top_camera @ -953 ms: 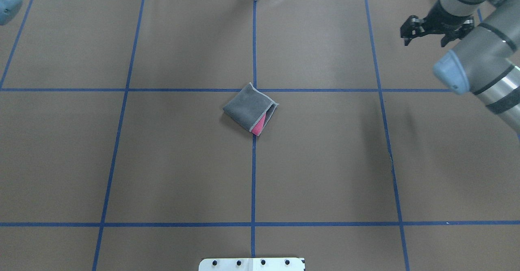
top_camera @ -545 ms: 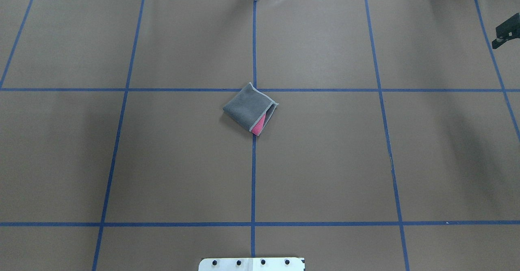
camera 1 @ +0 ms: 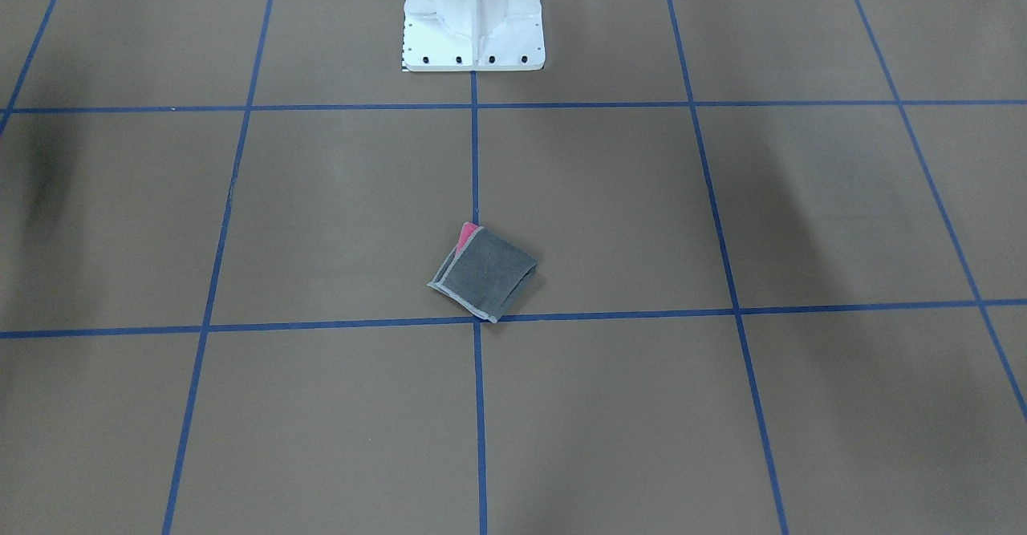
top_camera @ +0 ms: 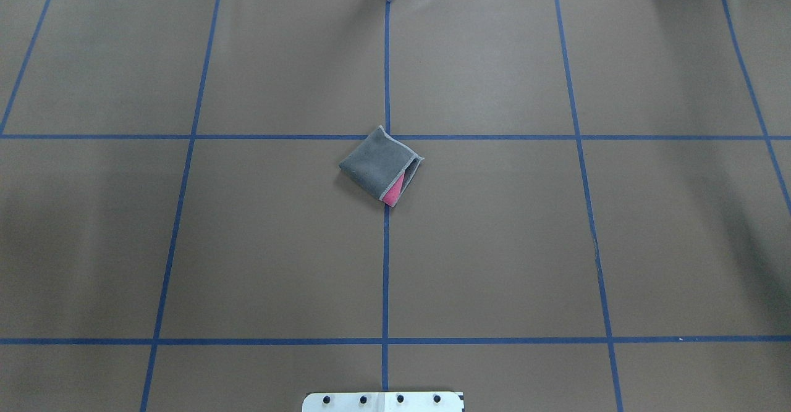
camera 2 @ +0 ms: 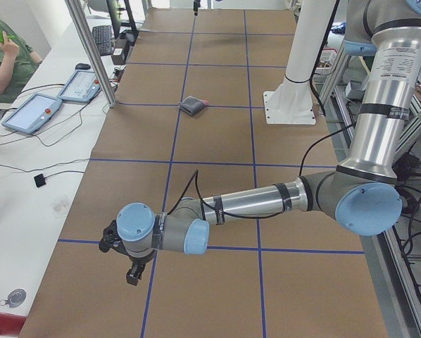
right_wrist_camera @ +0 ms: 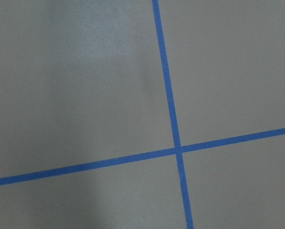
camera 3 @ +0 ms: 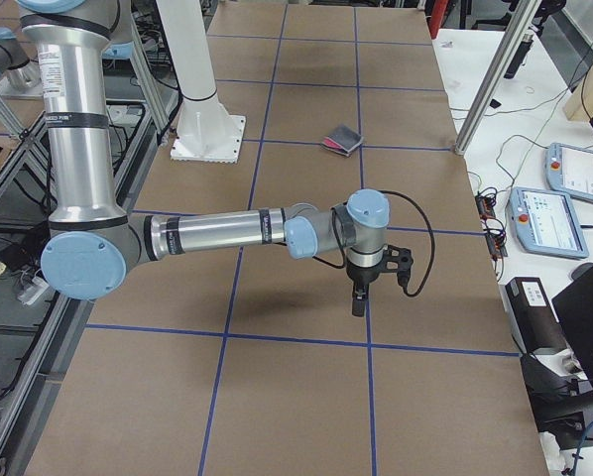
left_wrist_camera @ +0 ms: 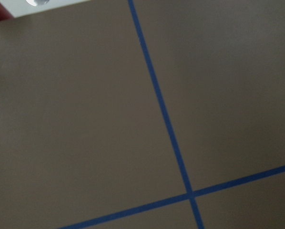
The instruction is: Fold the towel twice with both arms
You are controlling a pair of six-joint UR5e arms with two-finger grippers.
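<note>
Two withdrawn 9/3 o'clock: left end effector (camera 2: 129,273), right end effector (camera 3: 359,300), grips wide open | square grey-pink terry towel (top_camera: 380,166) unmoved, looks done.

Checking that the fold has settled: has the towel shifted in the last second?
No. The towel lies unchanged, its far corner just left of the middle blue tape line as before.

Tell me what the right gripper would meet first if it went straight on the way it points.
The right gripper points downward, so probably the brown table cover, near a blue tape crossing.
</note>
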